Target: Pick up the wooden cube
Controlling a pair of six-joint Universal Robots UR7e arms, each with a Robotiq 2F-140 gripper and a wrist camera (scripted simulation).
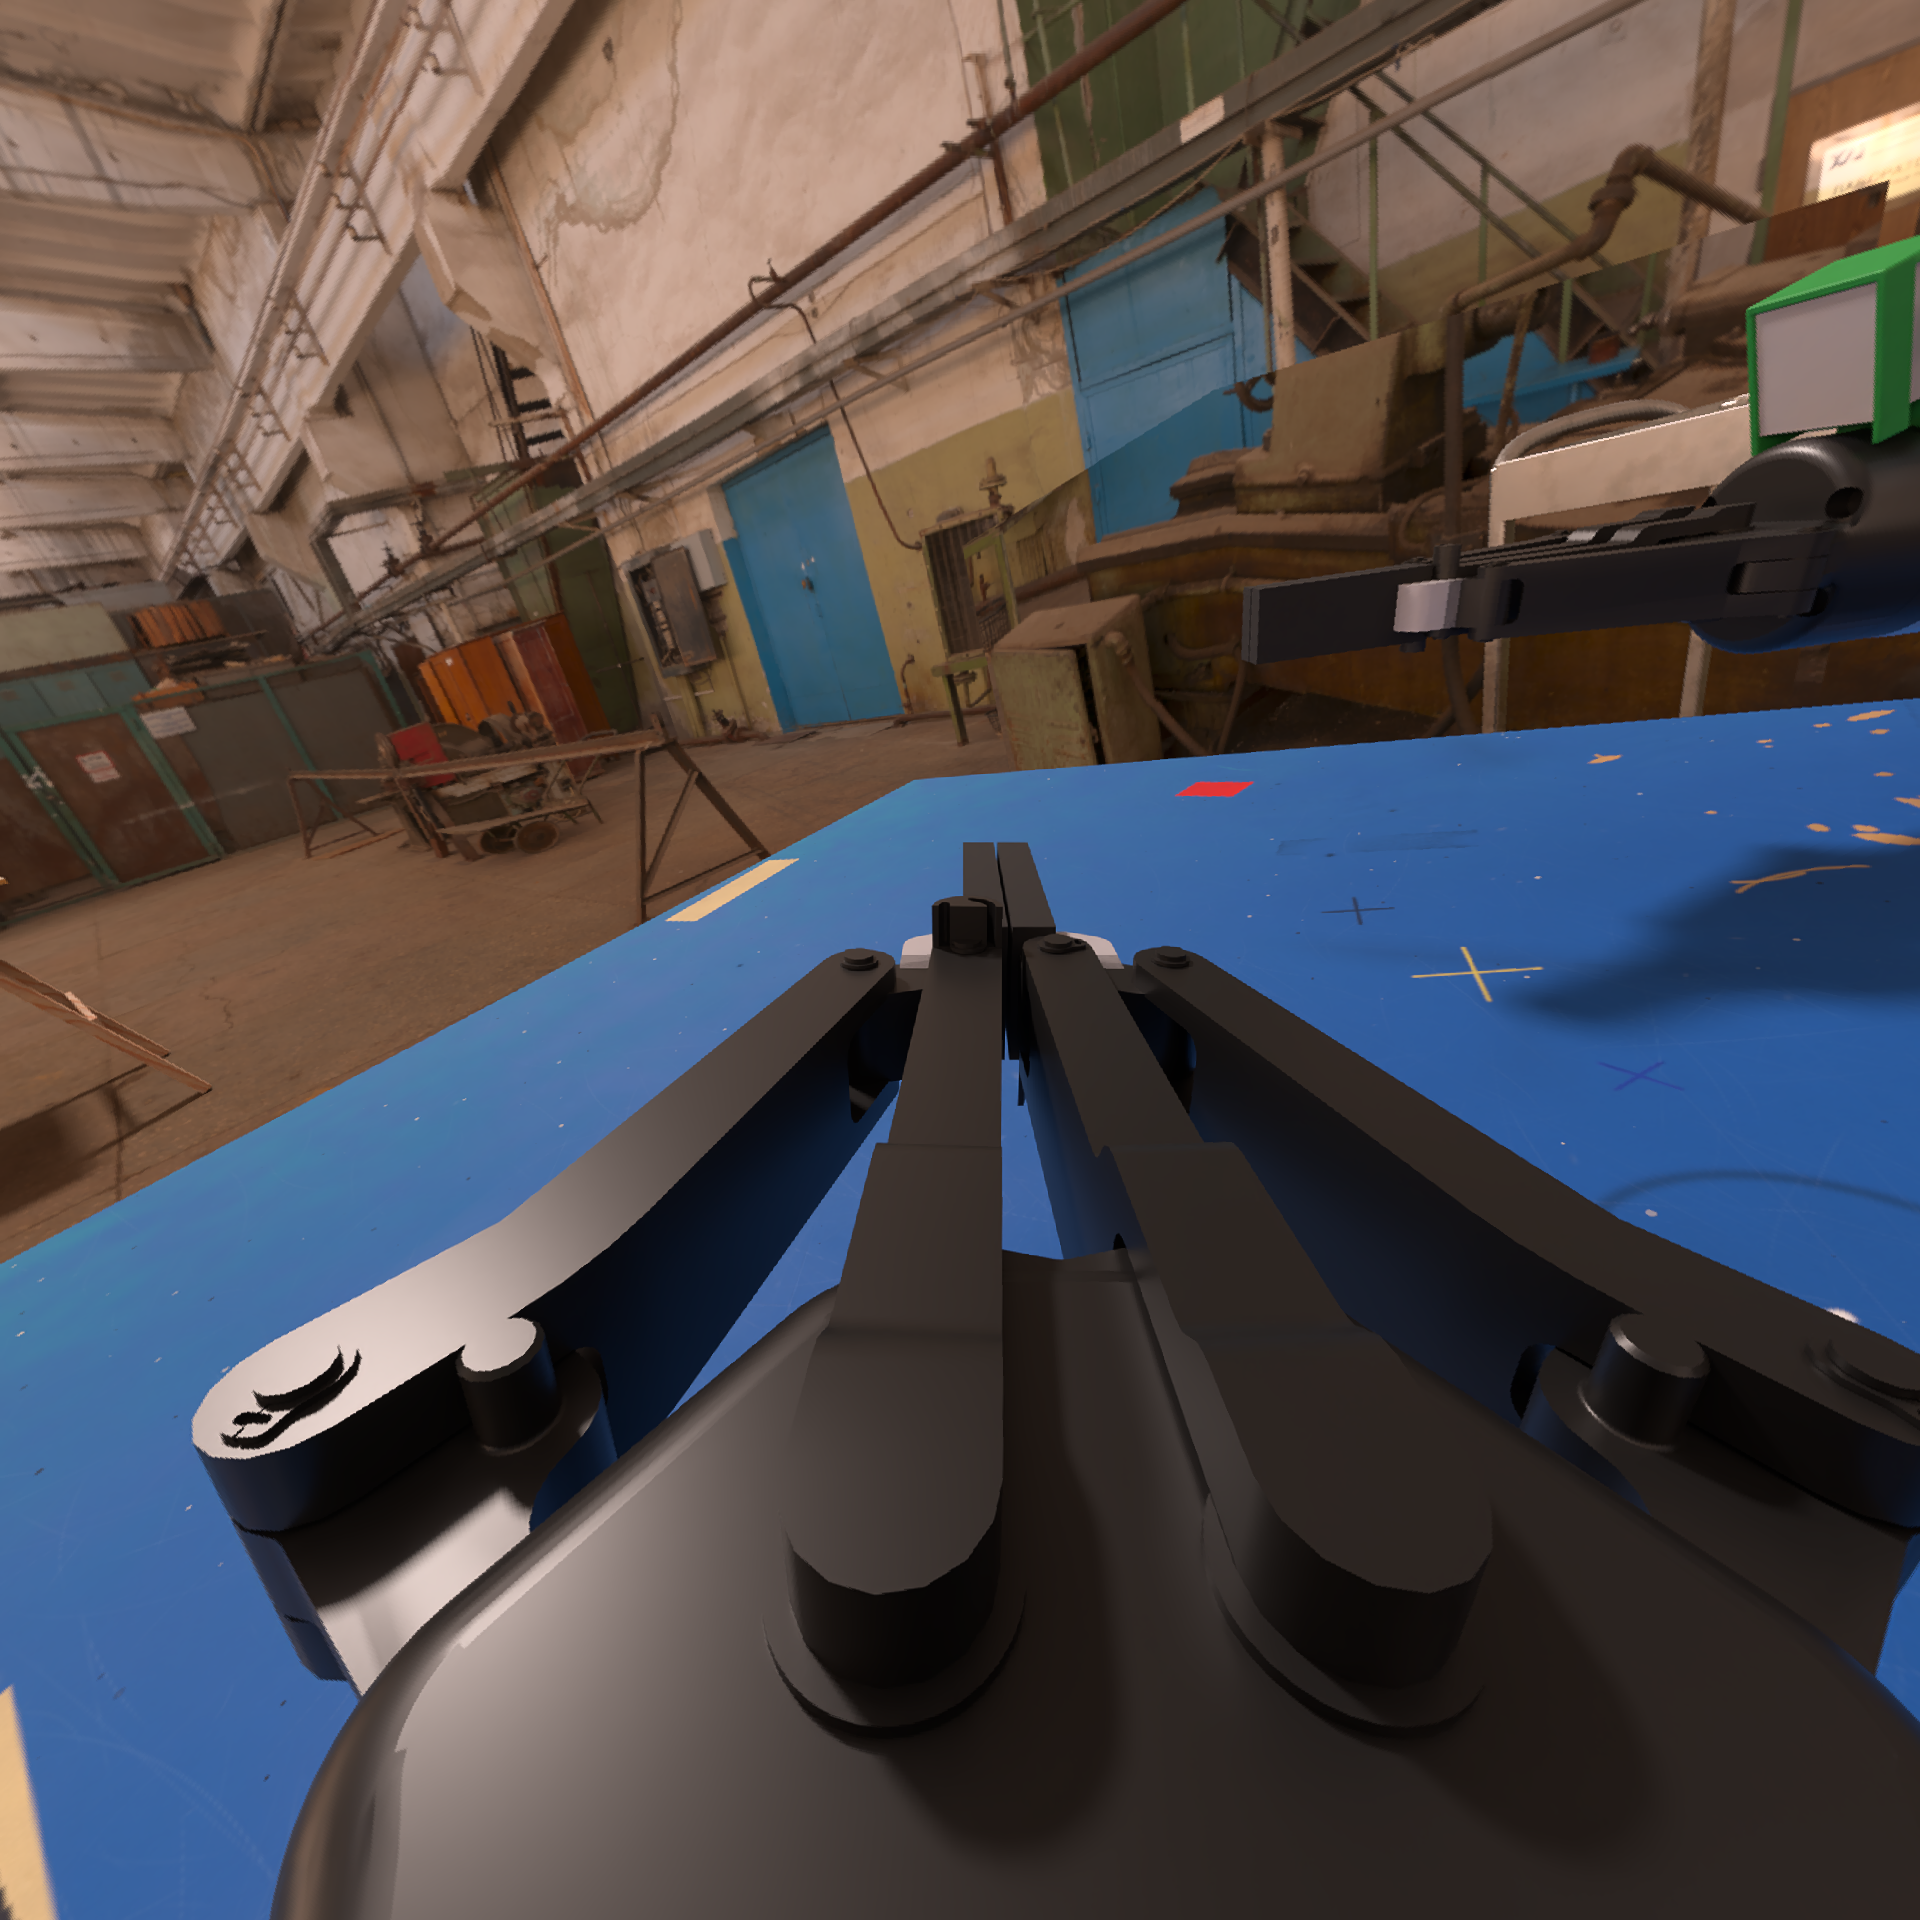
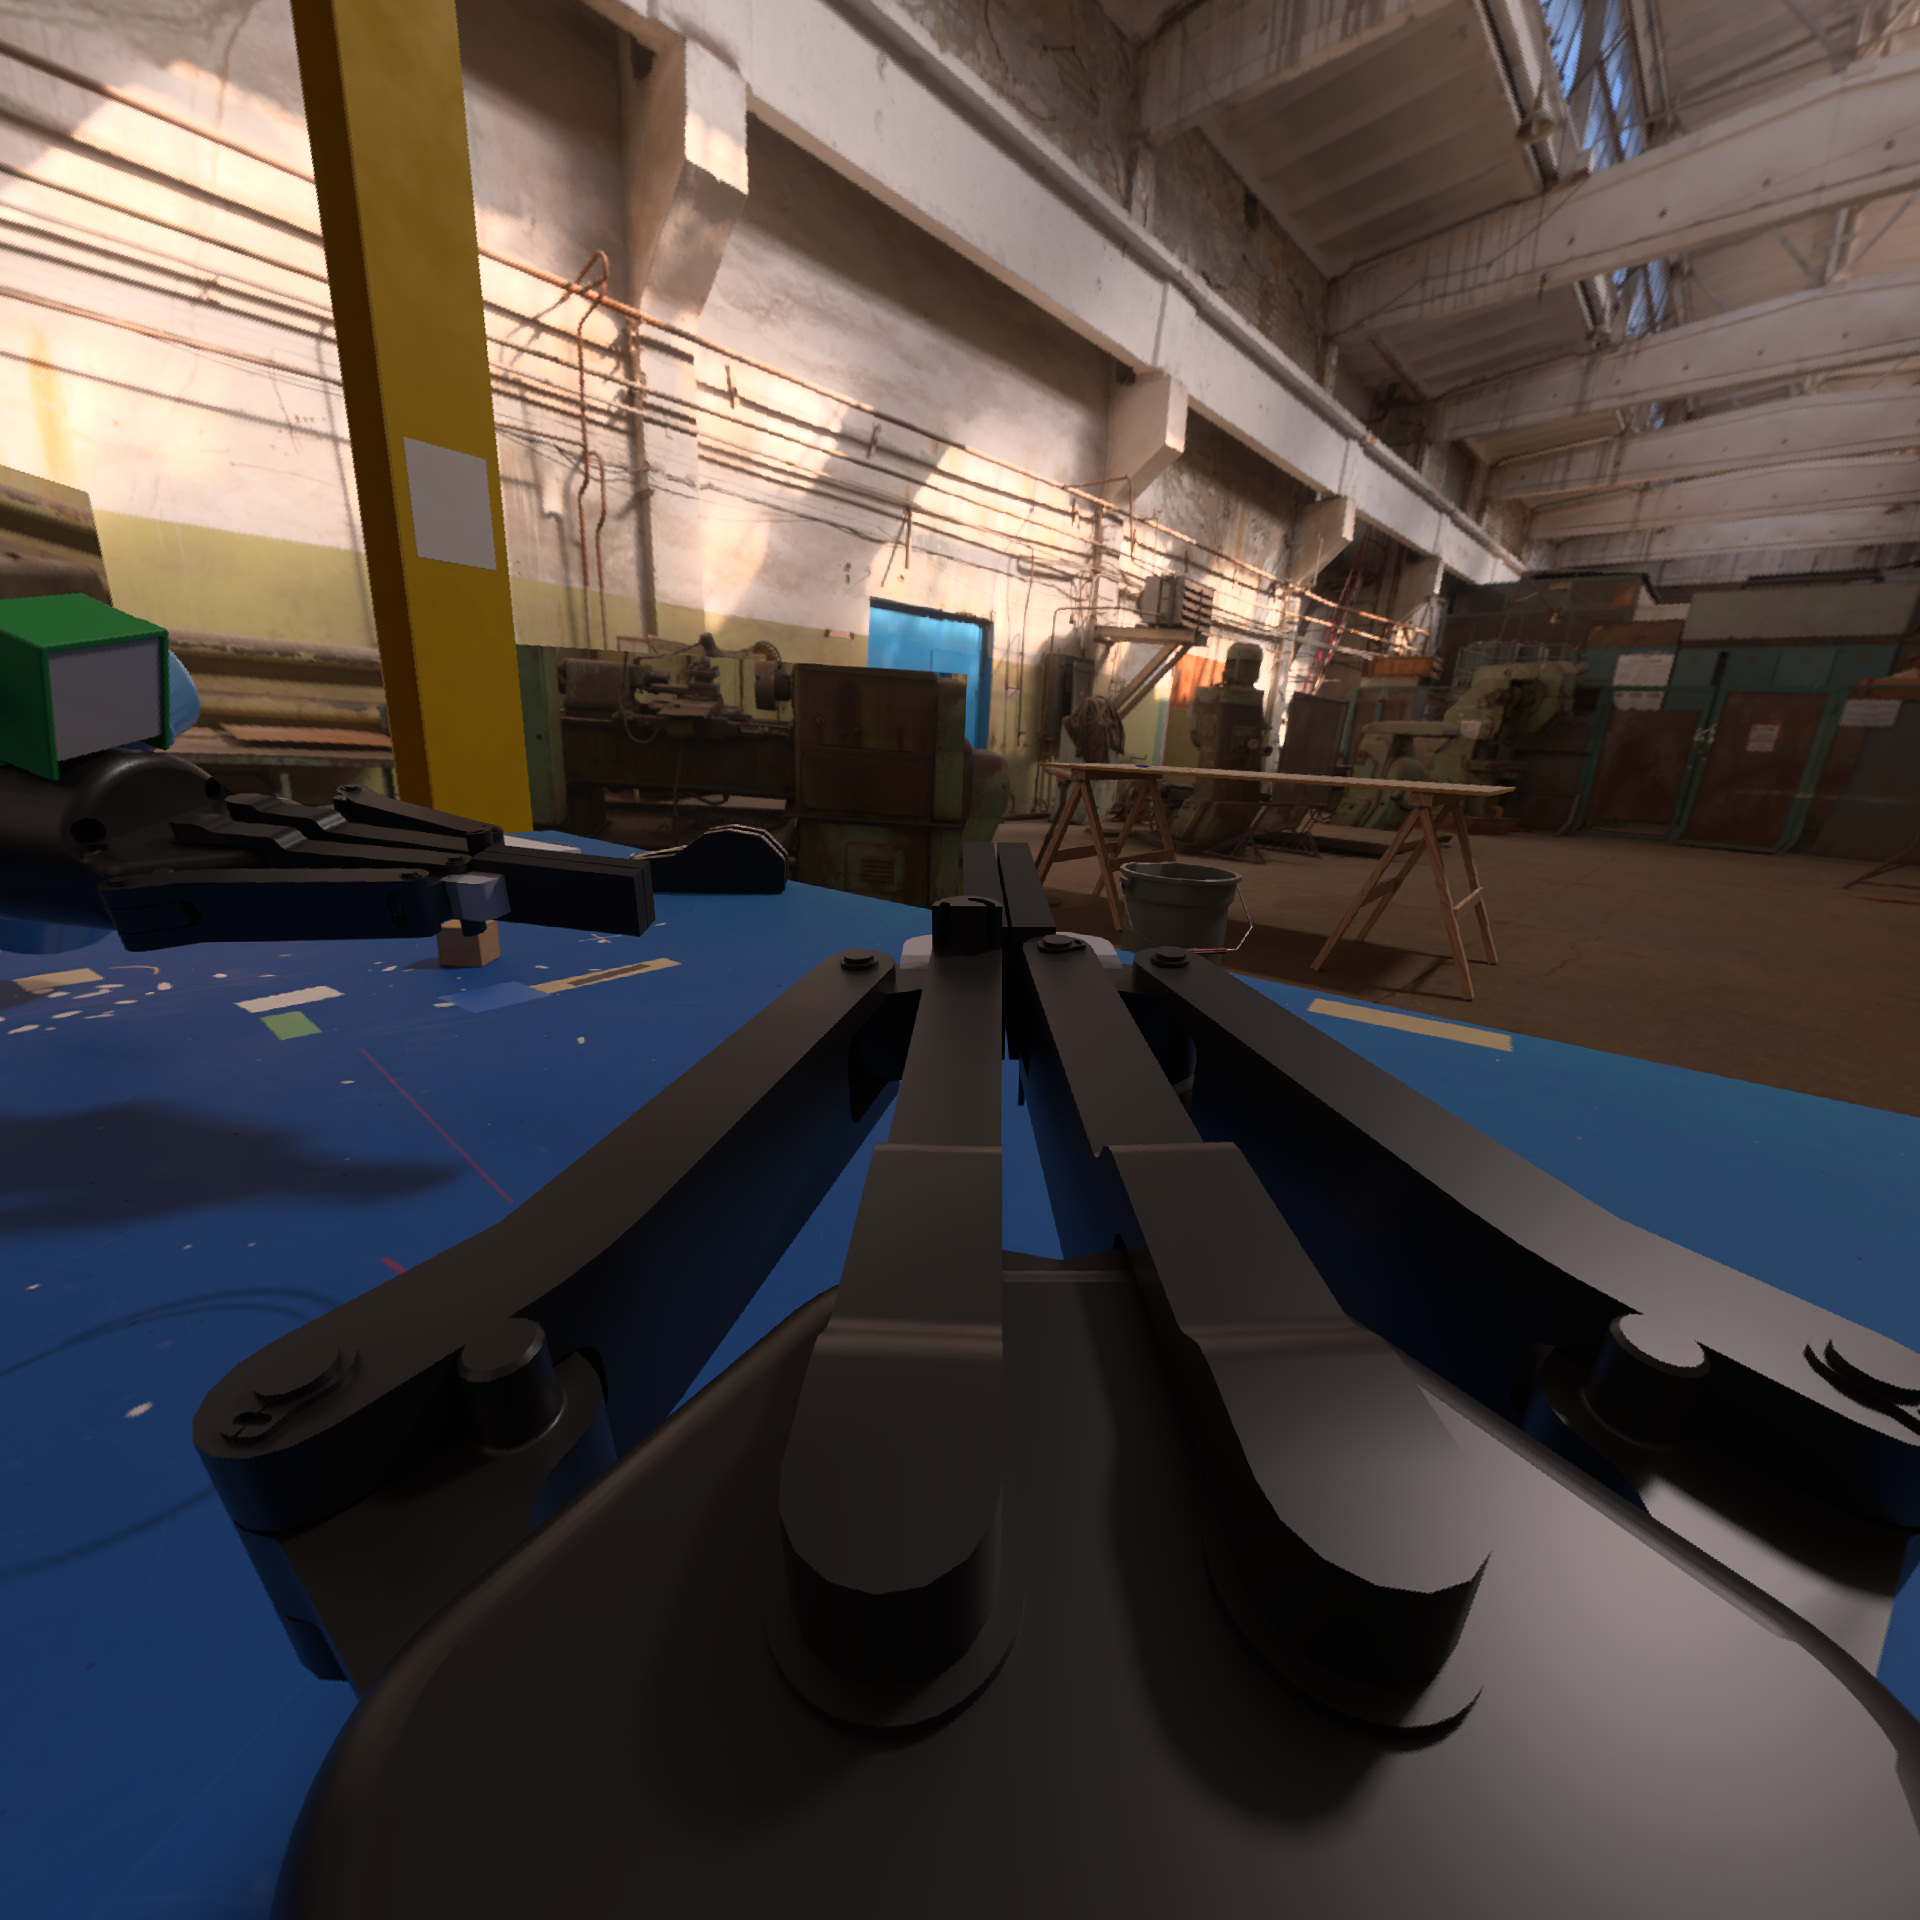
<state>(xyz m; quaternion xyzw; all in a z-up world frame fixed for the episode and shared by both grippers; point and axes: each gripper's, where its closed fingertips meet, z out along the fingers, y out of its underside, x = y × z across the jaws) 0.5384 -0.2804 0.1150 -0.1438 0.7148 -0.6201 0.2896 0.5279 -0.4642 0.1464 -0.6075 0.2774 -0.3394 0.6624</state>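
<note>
Seen from the right wrist view, the left gripper point(image 2: 582, 899) hangs level above the blue counter point(image 2: 312, 1195) at the far left, its fingers pressed together on nothing. The wooden cube point(image 2: 469, 943) sits on the counter just below and behind those fingers (free, touching no finger), so the pickup is not yet begun. In the foreground, the right gripper point(image 2: 1000, 883) is likewise pinched together and empty, pointing off past the counter's edge, likely parked clear. Either gripper must spread before closing around the cube.
</note>
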